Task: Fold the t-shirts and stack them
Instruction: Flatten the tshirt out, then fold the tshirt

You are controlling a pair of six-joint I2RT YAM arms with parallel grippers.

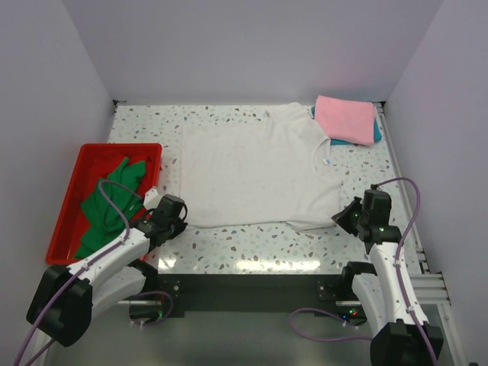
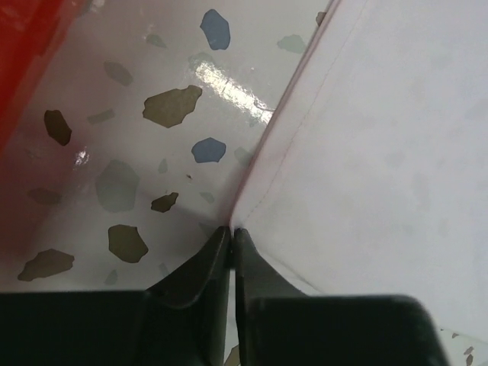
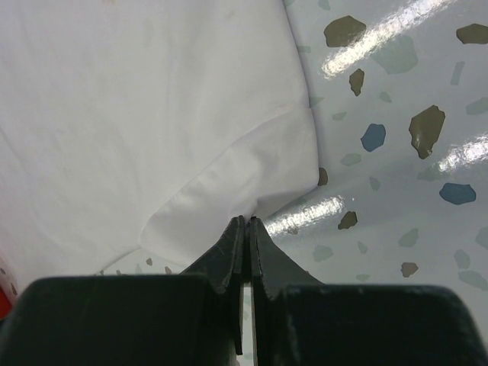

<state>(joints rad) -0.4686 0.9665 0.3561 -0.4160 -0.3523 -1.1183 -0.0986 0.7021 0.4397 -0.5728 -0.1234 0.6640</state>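
white cotton t-shirt (image 1: 244, 171) spread flat across the middle of the speckled terrazzo table (image 1: 252, 244), collar toward the right, small label (image 1: 328, 162) at the neck. hem runs along the left side, sleeves at far and near edges.

left gripper (image 1: 181, 221) sits low at the near-left corner of the white t-shirt. left wrist view: black fingers (image 2: 206, 267) drawn together to a thin slit, pinching the very corner of the stitched hem at gripper tip (image 2: 230, 230); cloth edge rises slightly off the table there, shadow beneath.

right gripper (image 1: 341, 219) low at the near-right side, by the near sleeve. right wrist view: fingers (image 3: 229, 252) closed tight, tips (image 3: 245, 221) meeting the folded sleeve edge. cannot tell whether any cloth is caught between them.

far-right corner: folded pink t-shirt (image 1: 343, 118) stacked on a folded teal t-shirt (image 1: 376, 131), teal showing along the right side only. the stack just touches the white t-shirt's far shoulder.

left side: red plastic tray (image 1: 114, 147) beside the hem, holding a crumpled green t-shirt (image 1: 110, 206).
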